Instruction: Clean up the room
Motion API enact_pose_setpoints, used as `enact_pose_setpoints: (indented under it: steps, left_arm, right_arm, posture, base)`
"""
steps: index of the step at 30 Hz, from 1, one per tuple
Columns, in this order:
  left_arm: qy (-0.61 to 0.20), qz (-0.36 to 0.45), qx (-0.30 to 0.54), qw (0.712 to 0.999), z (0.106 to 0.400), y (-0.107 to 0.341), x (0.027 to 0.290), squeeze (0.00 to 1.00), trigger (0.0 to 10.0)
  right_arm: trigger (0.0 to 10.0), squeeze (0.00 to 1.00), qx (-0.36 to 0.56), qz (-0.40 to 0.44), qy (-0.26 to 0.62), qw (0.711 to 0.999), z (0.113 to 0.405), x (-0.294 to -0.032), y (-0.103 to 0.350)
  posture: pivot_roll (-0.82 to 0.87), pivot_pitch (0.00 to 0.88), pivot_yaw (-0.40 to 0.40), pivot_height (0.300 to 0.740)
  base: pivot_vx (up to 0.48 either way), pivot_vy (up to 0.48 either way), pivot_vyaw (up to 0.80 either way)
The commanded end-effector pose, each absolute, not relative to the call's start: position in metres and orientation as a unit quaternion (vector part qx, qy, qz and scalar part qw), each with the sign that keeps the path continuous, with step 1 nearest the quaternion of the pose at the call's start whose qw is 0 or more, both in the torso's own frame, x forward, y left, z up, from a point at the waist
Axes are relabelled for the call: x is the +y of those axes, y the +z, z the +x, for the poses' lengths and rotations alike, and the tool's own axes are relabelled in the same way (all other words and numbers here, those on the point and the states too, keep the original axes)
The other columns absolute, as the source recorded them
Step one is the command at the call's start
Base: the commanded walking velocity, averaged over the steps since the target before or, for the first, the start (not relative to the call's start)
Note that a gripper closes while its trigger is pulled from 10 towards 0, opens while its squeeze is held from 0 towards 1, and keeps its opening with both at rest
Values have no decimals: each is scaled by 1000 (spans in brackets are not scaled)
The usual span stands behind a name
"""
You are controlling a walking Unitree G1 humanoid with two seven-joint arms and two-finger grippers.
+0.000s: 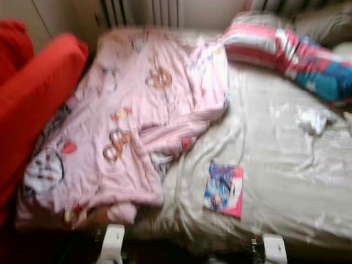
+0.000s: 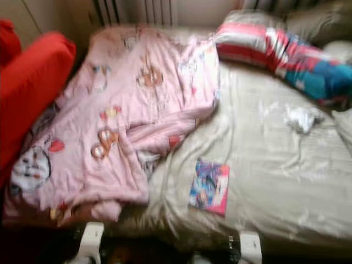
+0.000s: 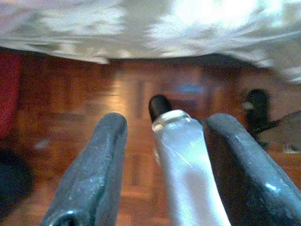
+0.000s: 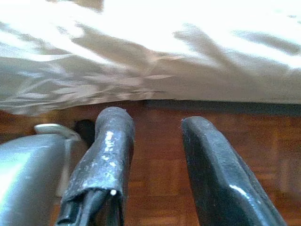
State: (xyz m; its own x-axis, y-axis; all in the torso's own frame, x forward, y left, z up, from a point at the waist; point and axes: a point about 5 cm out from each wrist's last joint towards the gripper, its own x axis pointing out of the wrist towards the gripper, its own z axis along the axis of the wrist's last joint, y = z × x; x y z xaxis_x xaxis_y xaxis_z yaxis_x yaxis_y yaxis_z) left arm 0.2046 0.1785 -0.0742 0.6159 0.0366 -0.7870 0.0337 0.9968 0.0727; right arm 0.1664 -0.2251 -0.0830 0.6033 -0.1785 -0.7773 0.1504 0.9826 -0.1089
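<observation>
Bed [image 1: 275,181]: unmade; pink blanket [image 1: 126,126] bunched at 10 o'clock.
Loose items: book [image 1: 223,188] at 6 o'clock, white crumple [image 1: 314,119] at 2 o'clock.
Left gripper [image 3: 162,162]: low, fingers apart, empty.
Right gripper [image 4: 155,162]: higher, fingers apart, empty.
Progress: nothing tidied yet.

A bedroom in a home: a bed [image 1: 275,187] with a rumpled beige sheet carries a pink cartoon-print blanket [image 1: 132,121] and a striped pillow [image 1: 286,52]. A red armchair [image 1: 33,93] stands beside it on a wooden parquet floor [image 4: 160,155], with a radiator [image 1: 146,12] behind.
</observation>
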Motion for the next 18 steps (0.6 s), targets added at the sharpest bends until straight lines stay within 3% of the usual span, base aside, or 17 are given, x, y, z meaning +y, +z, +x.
enact_pose_setpoints:
  steps: [1, 5, 6, 10, 14, 18]
  left_arm:
    - [6, 46, 444, 895, 199, -77, 183, 0, 10000]
    - [23, 33, 417, 908, 212, -69, 186, 0, 10000]
    - [45, 9, 366, 930, 235, -53, 188, 0, 10000]
    - [28, 6, 285, 958, 268, -26, 180, 0, 10000]
    - [-2, 8, 221, 975, 285, -8, 165, 0, 10000]
    - [-8, 2, 188, 982, 288, -1, 160, 0, 10000]
  right_arm:
    - [10000, 0, 446, -7, -95, 890, 158, -225, -87]
    - [10000, 0, 430, 1, -104, 897, 161, -230, -84]
    - [10000, 0, 393, 15, -110, 913, 176, -235, -74]
    - [10000, 0, 309, 7, -69, 948, 221, -227, -48]
    - [10000, 0, 235, 7, -51, 971, 252, -220, -24]
    - [10000, 0, 187, 14, -31, 982, 265, -211, -11]
  posture:
    - [-109, 202, -18, 740]
    - [-108, 206, -19, 740]
    - [-109, 206, -19, 740]
    - [-110, 204, -16, 740]
    - [-120, 201, -10, 740]
    - [-124, 196, -9, 740]
  base:
    - [0, 0, 0]
    - [0, 0, 0]
    - [0, 0, 0]
    - [0, 0, 0]
    - [0, 0, 0]
    - [0, 0, 0]
